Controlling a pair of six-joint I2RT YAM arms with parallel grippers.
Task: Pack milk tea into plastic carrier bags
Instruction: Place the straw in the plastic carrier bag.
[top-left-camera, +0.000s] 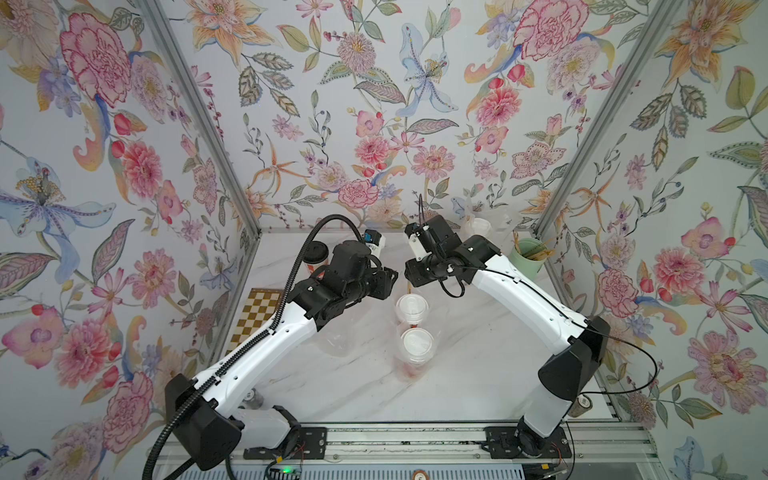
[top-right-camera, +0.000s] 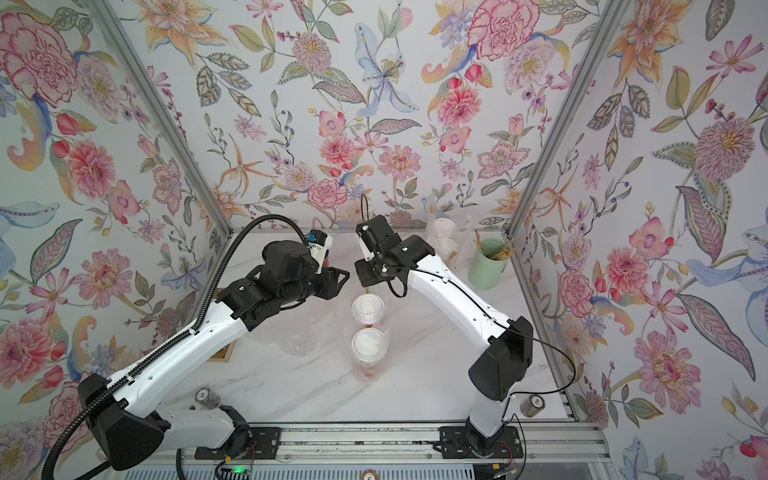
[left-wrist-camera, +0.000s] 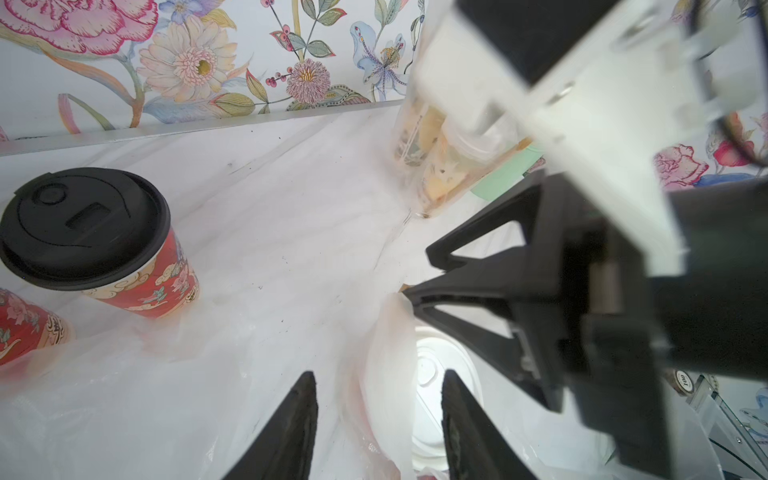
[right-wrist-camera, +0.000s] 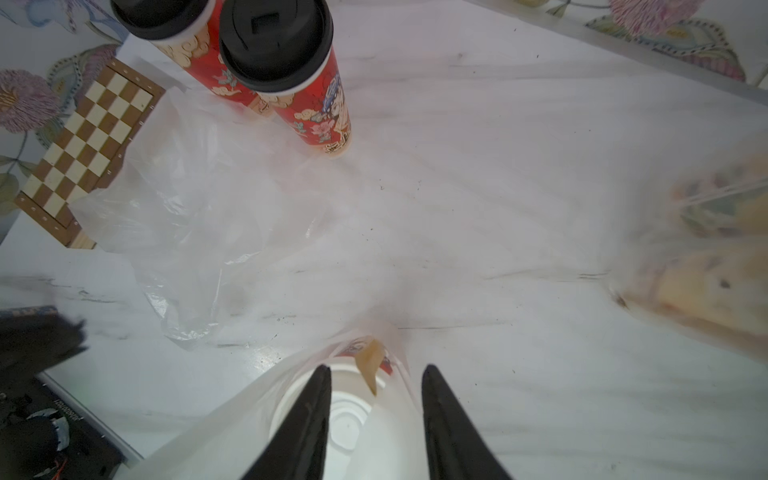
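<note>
Two white-lidded milk tea cups (top-left-camera: 411, 309) (top-left-camera: 417, 345) stand mid-table inside a clear plastic carrier bag (top-left-camera: 432, 328). Both grippers hover over the farther cup. My left gripper (left-wrist-camera: 378, 386) is open, with the bag's loose film (left-wrist-camera: 390, 353) between its fingers and the white lid (left-wrist-camera: 432, 370) below. My right gripper (right-wrist-camera: 377, 370) is also open over that lid (right-wrist-camera: 345, 415), loose film around its fingers. Two black-lidded red cups (right-wrist-camera: 274, 41) (right-wrist-camera: 162, 16) stand unbagged at the back left. A flat bag (right-wrist-camera: 199, 208) lies beside them.
Another clear bag with two white-lidded cups (top-left-camera: 478, 228) stands at the back right, next to a mint-green cup of brown sticks (top-left-camera: 525, 253). A chequered board (top-left-camera: 257, 311) lies at the left edge. Small jars (top-right-camera: 533, 405) (top-right-camera: 205, 397) stand near the arm bases.
</note>
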